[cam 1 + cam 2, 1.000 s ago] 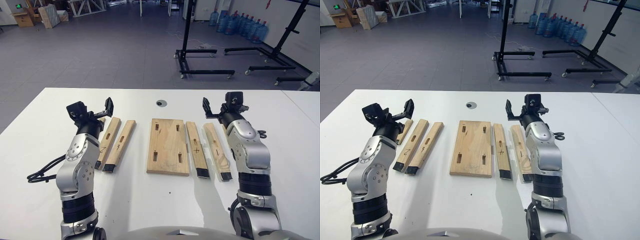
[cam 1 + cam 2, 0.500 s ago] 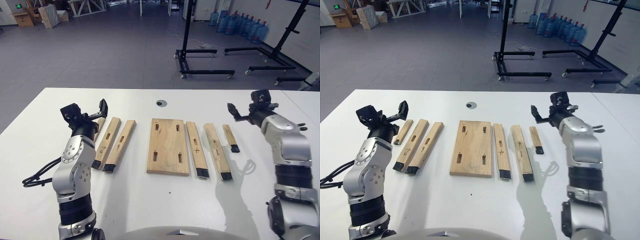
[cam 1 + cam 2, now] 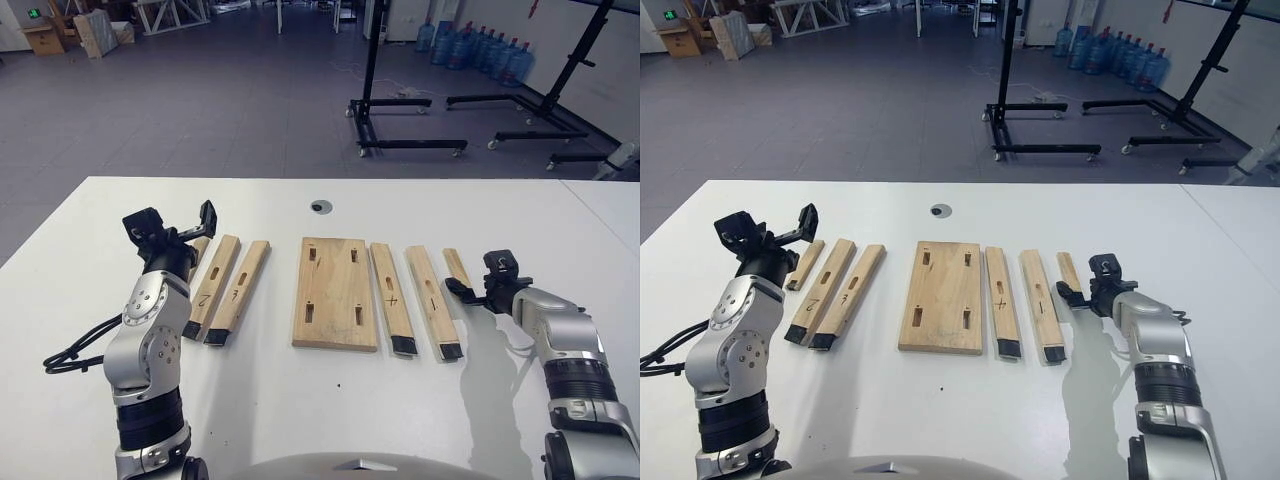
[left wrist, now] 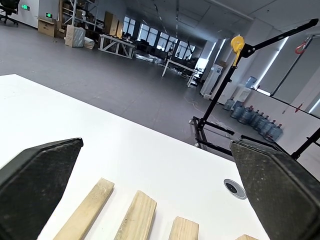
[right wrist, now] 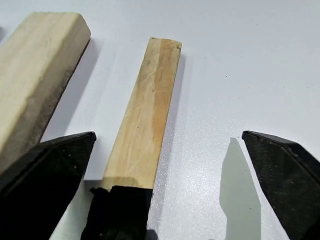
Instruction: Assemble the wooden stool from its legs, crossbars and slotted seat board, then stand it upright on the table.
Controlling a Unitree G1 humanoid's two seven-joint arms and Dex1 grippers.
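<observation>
White table [image 3: 300,400], black cable [image 3: 68,357], wheeled stands [image 3: 405,145], water jugs [image 3: 488,55]

floor [image 3: 200,90]: grey concrete | black wheeled racks [image 3: 400,100] | water bottles [image 3: 480,45]

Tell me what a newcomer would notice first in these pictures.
The slotted seat board lies flat in the middle of the white table, with wooden legs laid out in rows on both sides. At the robot's right, the right claw sits low and open astride a short crossbar, while the left claw hovers open over the left-hand pieces.
</observation>
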